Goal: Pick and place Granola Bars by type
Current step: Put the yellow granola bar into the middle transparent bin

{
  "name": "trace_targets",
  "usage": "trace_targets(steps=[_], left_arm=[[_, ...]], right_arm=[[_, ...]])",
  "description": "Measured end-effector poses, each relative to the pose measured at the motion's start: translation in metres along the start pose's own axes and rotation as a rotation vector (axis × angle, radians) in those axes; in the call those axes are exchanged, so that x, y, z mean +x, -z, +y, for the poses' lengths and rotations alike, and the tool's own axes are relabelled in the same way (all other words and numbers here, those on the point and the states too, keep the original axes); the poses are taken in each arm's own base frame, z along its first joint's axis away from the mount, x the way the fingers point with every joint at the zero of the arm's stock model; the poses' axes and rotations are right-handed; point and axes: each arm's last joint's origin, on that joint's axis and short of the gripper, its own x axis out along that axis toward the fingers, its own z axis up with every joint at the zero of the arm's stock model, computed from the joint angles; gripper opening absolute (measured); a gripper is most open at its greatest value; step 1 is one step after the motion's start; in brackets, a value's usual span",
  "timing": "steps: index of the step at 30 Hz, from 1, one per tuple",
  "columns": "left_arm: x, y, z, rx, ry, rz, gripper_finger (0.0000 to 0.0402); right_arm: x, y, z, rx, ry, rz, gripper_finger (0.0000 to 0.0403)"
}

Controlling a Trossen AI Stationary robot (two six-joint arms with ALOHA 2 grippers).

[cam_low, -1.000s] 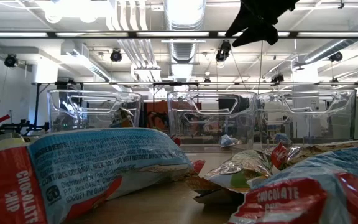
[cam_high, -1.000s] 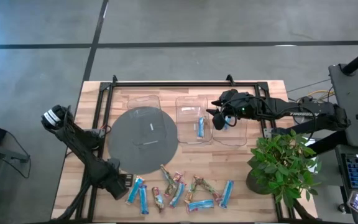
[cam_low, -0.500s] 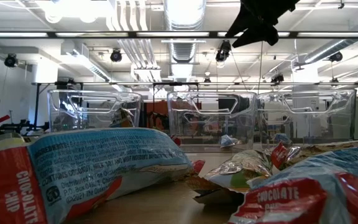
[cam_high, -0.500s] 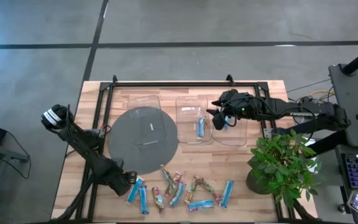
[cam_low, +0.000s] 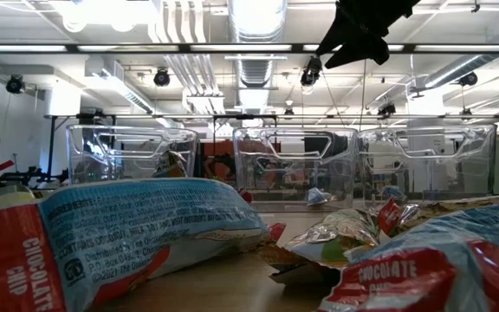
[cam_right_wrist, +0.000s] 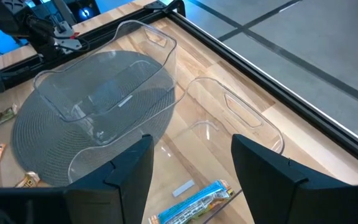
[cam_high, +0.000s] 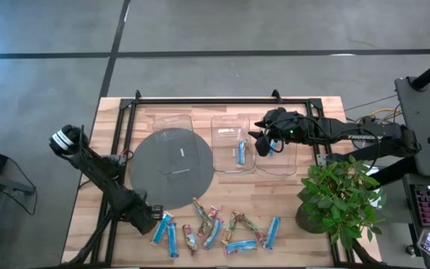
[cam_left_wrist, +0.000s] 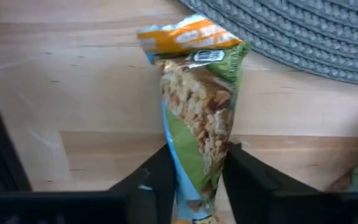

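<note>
Left gripper point(cam_left_wrist: 194, 180) has advanced to the tabletop's point(cam_high: 312, 202) bar row, clamping a green granola bar point(cam_left_wrist: 197, 112). Step: pick; next, lift toward a bin. Right gripper point(cam_right_wrist: 191, 168) hangs wide over the bins.

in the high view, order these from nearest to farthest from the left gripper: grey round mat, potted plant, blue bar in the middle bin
Measured from the left gripper, at the table's front left:
1. Grey round mat, just behind the gripper, on the left half.
2. Blue bar in the middle bin, past the mat, toward the table's back.
3. Potted plant, at the far right edge.
</note>
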Motion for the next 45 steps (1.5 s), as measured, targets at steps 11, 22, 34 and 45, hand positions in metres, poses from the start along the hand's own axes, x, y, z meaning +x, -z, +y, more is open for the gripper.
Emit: trace_targets(steps=[11,22,34,45], left_arm=[[-0.073,0.014,-0.020,0.015,0.396,-0.185,0.0041],[-0.159,-0.073,-0.039,-0.081,0.710,-0.844,0.0039],[-0.150,-0.171,-0.077,0.104,0.294,-0.732,0.0124],[-0.176,-0.122,-0.079,0.364,0.456,-0.618,0.0146]], right_arm=[[0.000,0.000,0.000,0.001,0.002,-0.001,0.0206],[0.000,-0.001,0.000,0.006,-0.003,-0.014,0.0206],[0.000,0.001,0.000,0.056,-0.006,0.008,0.0206],[0.000,0.006,-0.002,0.051,0.016,0.057,0.0206]])
